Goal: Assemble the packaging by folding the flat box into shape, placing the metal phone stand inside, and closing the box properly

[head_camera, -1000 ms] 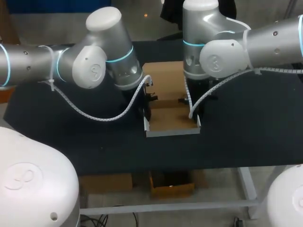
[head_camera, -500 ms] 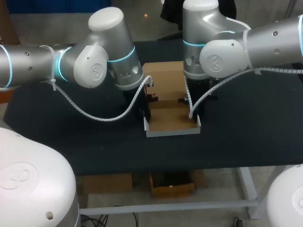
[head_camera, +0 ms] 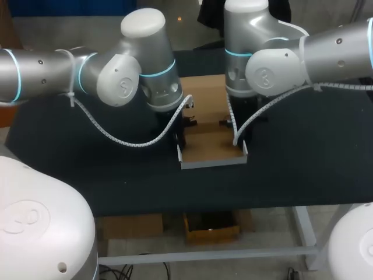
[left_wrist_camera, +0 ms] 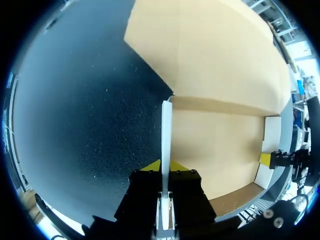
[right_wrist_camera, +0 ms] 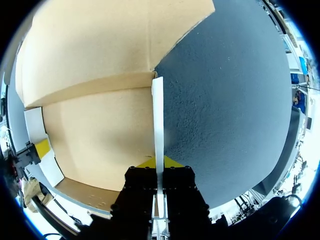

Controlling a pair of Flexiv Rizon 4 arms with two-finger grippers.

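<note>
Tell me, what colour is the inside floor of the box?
The box floor is plain light brown, clearest in the left wrist view.

On the table (head_camera: pixel 303 163), box (head_camera: pixel 210 149) sits between left gripper (left_wrist_camera: pixel 166 166) and right gripper (right_wrist_camera: pixel 157 163).

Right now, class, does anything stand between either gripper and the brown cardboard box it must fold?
Nothing visible does. The left gripper is shut on the brown cardboard box's upright left wall, the right gripper on its right wall.
</note>
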